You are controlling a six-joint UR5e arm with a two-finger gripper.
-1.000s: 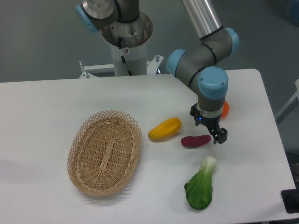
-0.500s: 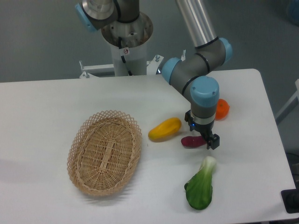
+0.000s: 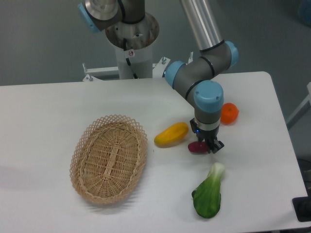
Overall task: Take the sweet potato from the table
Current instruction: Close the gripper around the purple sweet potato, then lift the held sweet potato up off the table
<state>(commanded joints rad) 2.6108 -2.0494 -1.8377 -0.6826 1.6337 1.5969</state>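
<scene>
right of the middle of the table (image 3: 58, 104), about halfway between the far and near edges, the sweet potato (image 3: 195, 147) lies flat, and the gripper (image 3: 210, 147) is right on top of its right end. i cannot tell if the pincer is spread or squeezed, because the wrist hides most of it. the grab looks off to one end, so the potato may tip or slip out when it goes up. the yellow fruit (image 3: 171, 134) is just beside the potato, toward the left edge, and a finger might bump it. the green leafy vegetable (image 3: 209, 193) is near the front edge, the orange (image 3: 230, 113) sits behind the arm, and the basket (image 3: 109, 158) is well apart to the left.
</scene>
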